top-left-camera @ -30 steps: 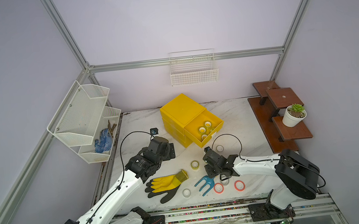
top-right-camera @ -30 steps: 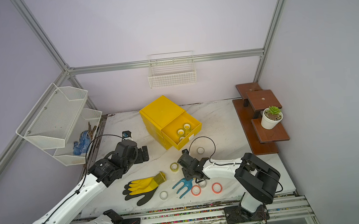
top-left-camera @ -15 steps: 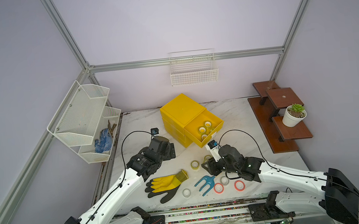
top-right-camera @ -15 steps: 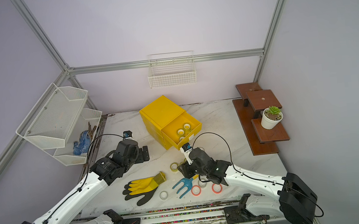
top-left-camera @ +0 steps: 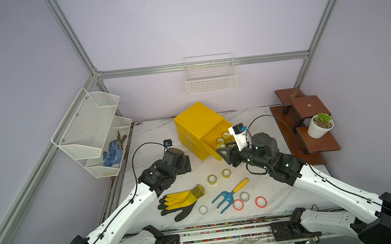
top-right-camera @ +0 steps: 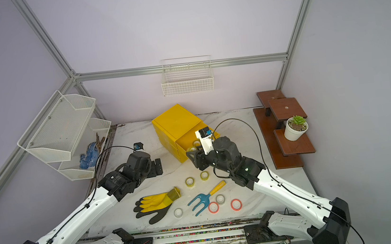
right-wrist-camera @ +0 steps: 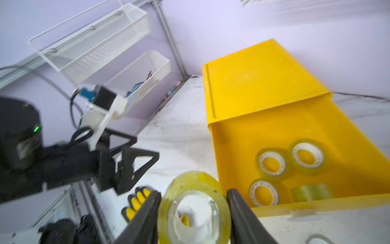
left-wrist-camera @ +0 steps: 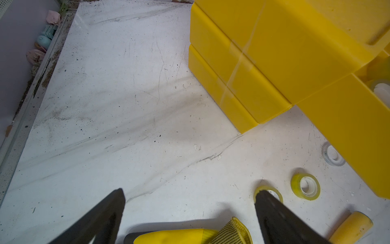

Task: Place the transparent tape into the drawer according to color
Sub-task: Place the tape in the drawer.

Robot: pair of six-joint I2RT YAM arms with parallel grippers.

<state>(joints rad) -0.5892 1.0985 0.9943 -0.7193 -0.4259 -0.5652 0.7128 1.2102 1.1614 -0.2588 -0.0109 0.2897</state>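
My right gripper (right-wrist-camera: 193, 211) is shut on a yellow-green transparent tape roll (right-wrist-camera: 190, 181) and holds it just before the front wall of the open top drawer (right-wrist-camera: 232, 147) of the yellow cabinet (top-left-camera: 197, 125). Several yellow-green rolls (right-wrist-camera: 271, 163) lie inside that drawer. On the table lie two yellow-green rolls (top-left-camera: 212, 179), three clear rolls (top-left-camera: 203, 209) and two red-orange rolls (top-left-camera: 238, 204). My left gripper (left-wrist-camera: 190, 191) is open over bare tabletop beside the cabinet, with nothing between its fingers. In both top views the right gripper (top-right-camera: 194, 156) is at the drawer's front.
A yellow and black glove (top-left-camera: 180, 201) and a blue hand fork with a yellow handle (top-left-camera: 227, 197) lie near the front. White wire baskets (top-left-camera: 91, 128) hang on the left wall. A wooden shelf with a potted plant (top-left-camera: 319, 124) stands at the right.
My right arm has risen from the table near the fork and moved back to the open drawer, carrying the yellow-green roll. The left arm has hardly moved.
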